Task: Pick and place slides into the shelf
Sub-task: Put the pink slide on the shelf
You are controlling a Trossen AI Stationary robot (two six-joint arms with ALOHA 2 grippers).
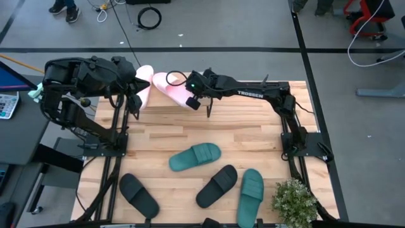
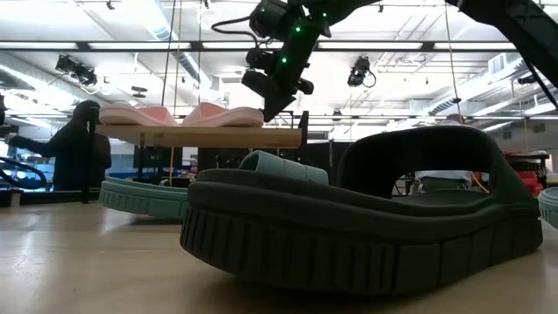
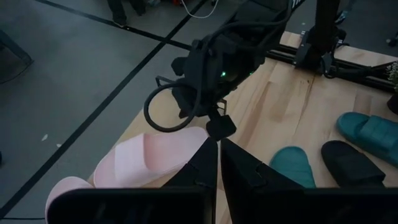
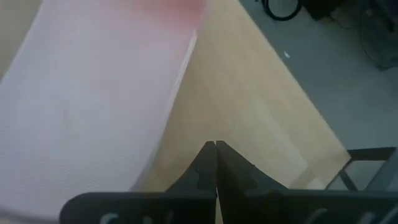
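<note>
Slides, pink pair: both sat side by side on the shelf [image 1: 183, 107] at the table's [image 1: 253, 136] far edge when this was shot, the left pink slide [image 1: 144, 81] beside the left gripper [image 1: 134, 88], the right pink slide [image 1: 177, 90] just beside the right gripper [image 1: 197, 102]. Both sets of fingers were pinched shut on nothing — the right wrist view showed the tips meeting over bare plank next to the pink foam; the left wrist view showed its fingers closed above the shelf edge w/ the other arm's wrist right in front. Remaining slides were well apart from the shelf, near the table's front: teal slide [image 1: 195, 156] mid-table, a second teal slide [image 1: 251, 195] by the potted plant [image 1: 294, 201], a black slide [image 1: 217, 186] between them, another black slide [image 1: 138, 194] at front left. By my read, pink was done & the next pick was pending. To do it well, you needed to lift the right arm clear of the plank w/o nudging the pink slide, open wide before descending, take the strap or sidewall square, & keep the arms apart — they were crowded at the shelf. Teal mid-table looked the easiest reach.
</note>
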